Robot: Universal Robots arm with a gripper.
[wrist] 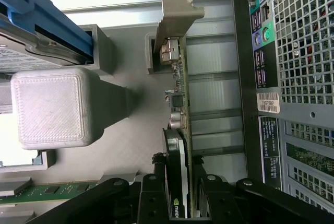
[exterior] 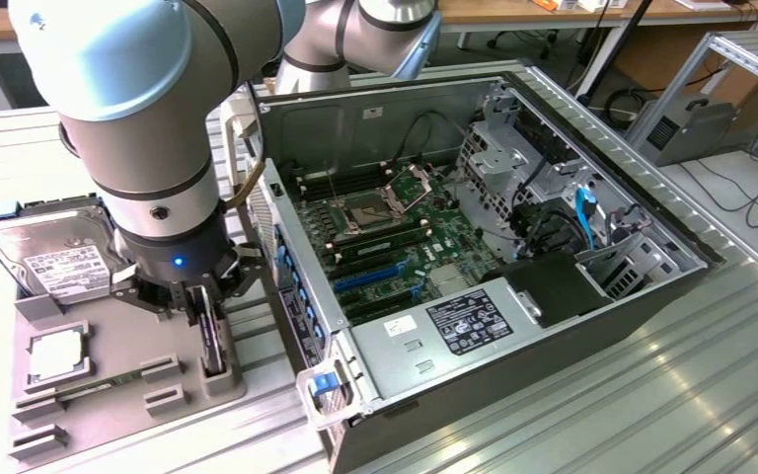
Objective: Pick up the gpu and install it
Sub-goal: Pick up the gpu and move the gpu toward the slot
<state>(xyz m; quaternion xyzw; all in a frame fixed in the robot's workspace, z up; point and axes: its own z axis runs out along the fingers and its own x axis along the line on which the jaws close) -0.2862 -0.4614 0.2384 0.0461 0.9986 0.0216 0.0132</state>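
Ribbed metal bench [exterior: 616, 395], lab clutter behind. Gripper [exterior: 210, 341] straddles upright gpu [wrist: 180, 117] in grey tray [exterior: 115, 346] beside PC case [exterior: 352, 118]; grip unclear.

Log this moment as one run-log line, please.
stage: pickup | gripper astride thin dark gpu card with silver bracket | card on edge in grey holder | not yet in open computer case
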